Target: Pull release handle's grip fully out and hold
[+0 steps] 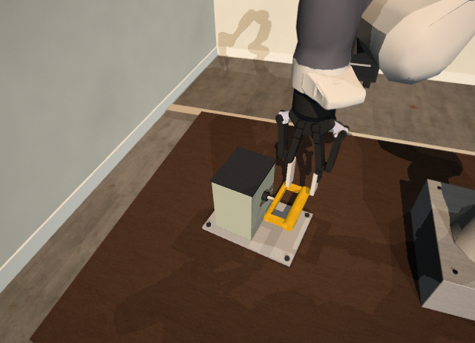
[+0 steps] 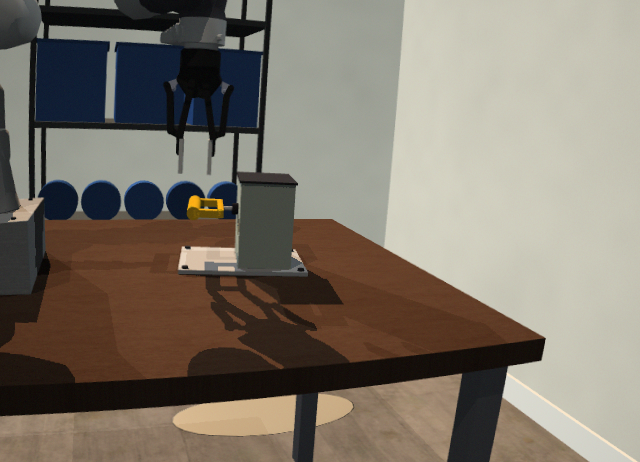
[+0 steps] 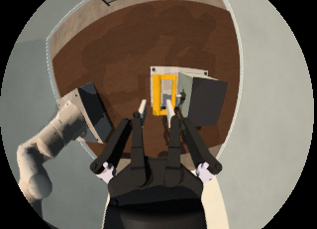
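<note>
I am looking at a table (image 2: pixel 392 312) with a flat plate (image 2: pixel 193 263) lying on it. A box-shaped housing (image 2: pixel 264 224) is standing on the plate. The handle's grip (image 2: pixel 199 207) is sticking out from the housing's side, up off the plate. My gripper (image 2: pixel 194 162) is hanging in the air above the grip, fingers pointing down and a little apart, touching nothing. The arm's base block (image 2: pixel 18 250) is sitting further along the table. A shelf rack (image 2: pixel 266 59) is standing behind the table.
</note>
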